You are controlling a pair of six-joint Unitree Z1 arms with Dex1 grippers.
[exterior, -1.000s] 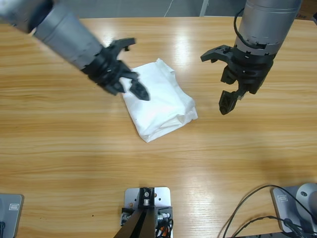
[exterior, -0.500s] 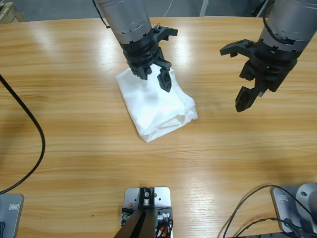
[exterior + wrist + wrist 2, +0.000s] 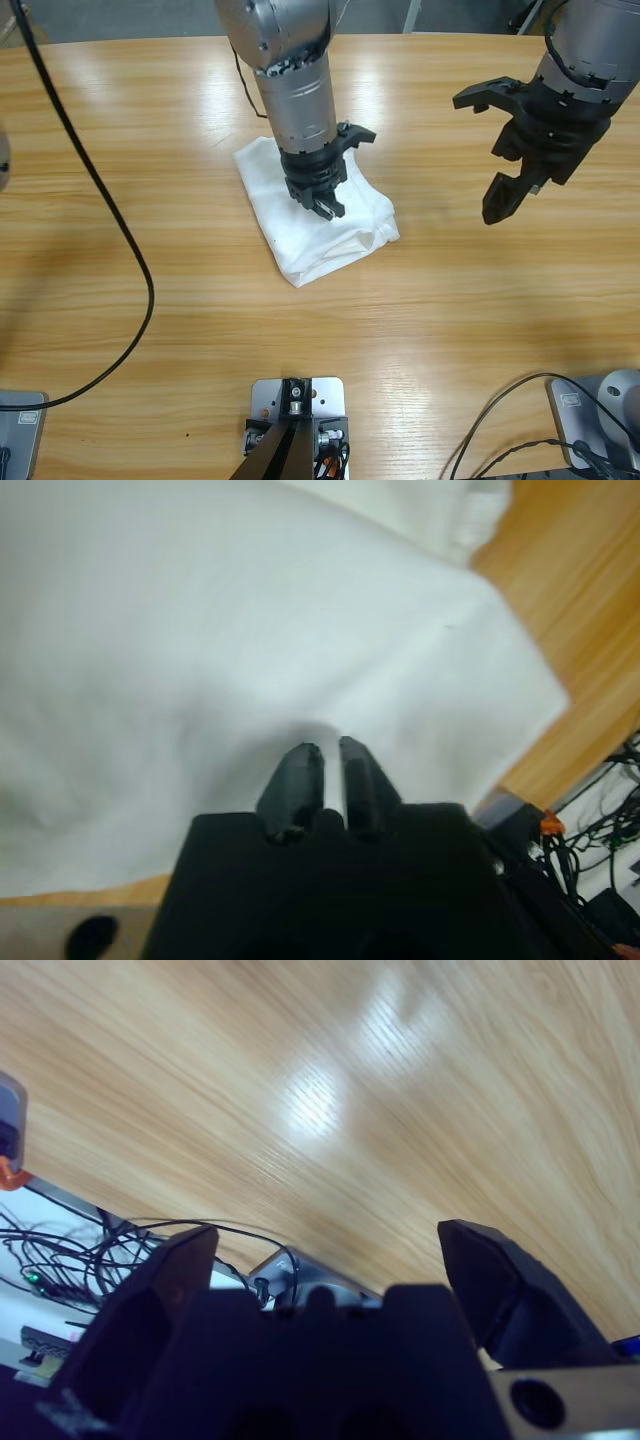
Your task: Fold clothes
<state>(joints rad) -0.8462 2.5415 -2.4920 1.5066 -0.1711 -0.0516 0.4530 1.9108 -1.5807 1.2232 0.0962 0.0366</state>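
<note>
One folded white T-shirt (image 3: 310, 215) lies mid-bench, directly under the left gripper (image 3: 328, 203), jaws together just above its top; the right gripper (image 3: 510, 150), jaws apart, hangs well aside.

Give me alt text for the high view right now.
The left tool, jaws nearly closed, hovers just above a folded white T-shirt lying on the wooden table. The right tool hovers open above bare wood to the shirt's side, holding nothing.
</note>
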